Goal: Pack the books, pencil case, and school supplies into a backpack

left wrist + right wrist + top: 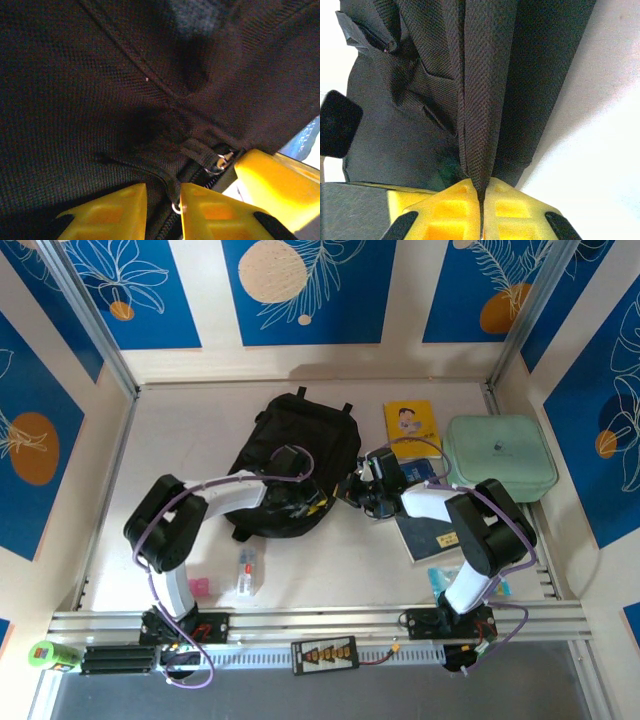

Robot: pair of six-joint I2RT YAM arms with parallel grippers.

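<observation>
**Both grippers on the backpack's near edge**

Nearest us, the right gripper (481,189) has its yellow fingers (455,202) pressed together on a black woven strap (487,100) of the black soft fabric backpack (300,430). The left gripper (164,195) holds its fingers (107,212) a narrow slit apart, with a zip pull tab (172,190) between them. We cannot tell whether they pinch it. The backpack lies mid-table. Farther right, a thin yellow paperback book (412,425) lies flat just beside a mint-green rounded case (500,455).
</observation>
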